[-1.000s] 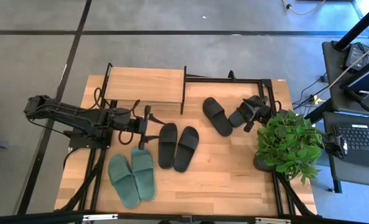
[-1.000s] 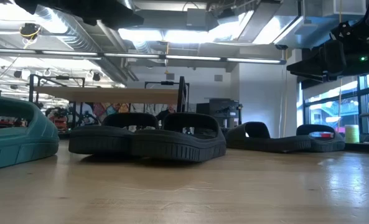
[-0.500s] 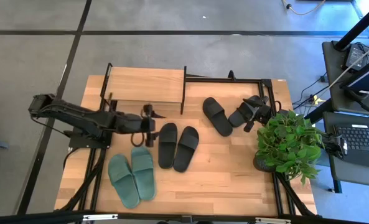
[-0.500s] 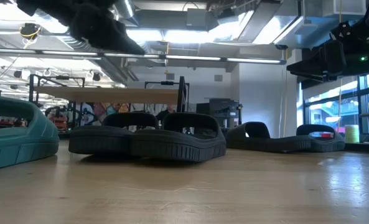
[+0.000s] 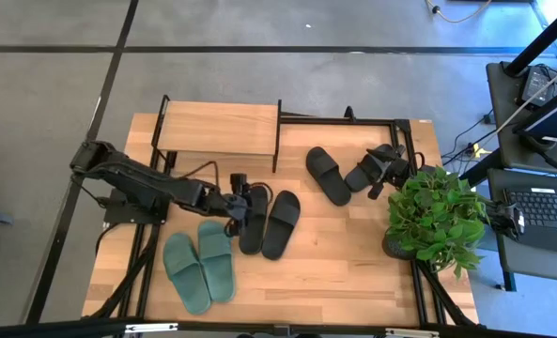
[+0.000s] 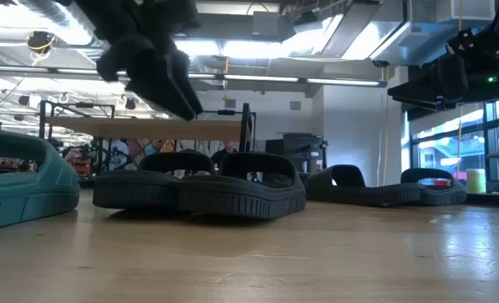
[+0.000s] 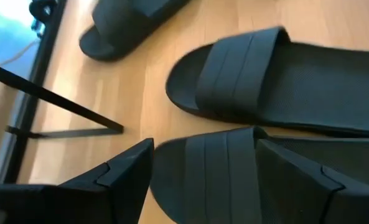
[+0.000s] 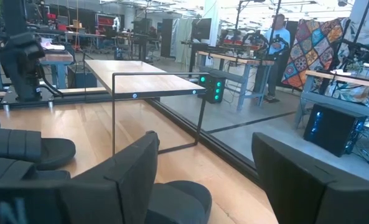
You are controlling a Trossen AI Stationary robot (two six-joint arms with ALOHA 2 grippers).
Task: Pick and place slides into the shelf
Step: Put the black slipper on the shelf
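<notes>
Right now my left fingers [image 5: 243, 202] hang spread wide over the strap end of 1 black slide [image 5: 253, 219], the left one of the pair lying side by side at the middle of the tabletop [image 5: 353, 253]; in the left wrist view that strap sits between my 2 fingers with nothing gripped yet. Its twin [image 5: 282, 223] lies just beside it at 3 o'clock, touching or nearly so. The 2 green slides [image 5: 200, 266] rest near the front edge, at about 7 o'clock from my left fingers, and 2 more black slides lie toward 2 o'clock, one [image 5: 328, 175] out on its own. The other [image 5: 364, 173] sits under my right fingers [image 5: 391, 165], which wait there, also wide and holding nothing. The shelf [image 5: 219, 129] stands at the back of the tabletop, at about 12 o'clock from my left fingers, and I see no slide on its top board; the lower level is hidden from above. My worry, as a judgement, is the closeness of the pair: if I come down a little toward 3 o'clock, one finger could land on the twin's strap or wedge between the 2 slides and drag both. The foam is soft, so a pinch on the strap alone might let the slide sag and catch the shelf's thin black frame on the way in.
</notes>
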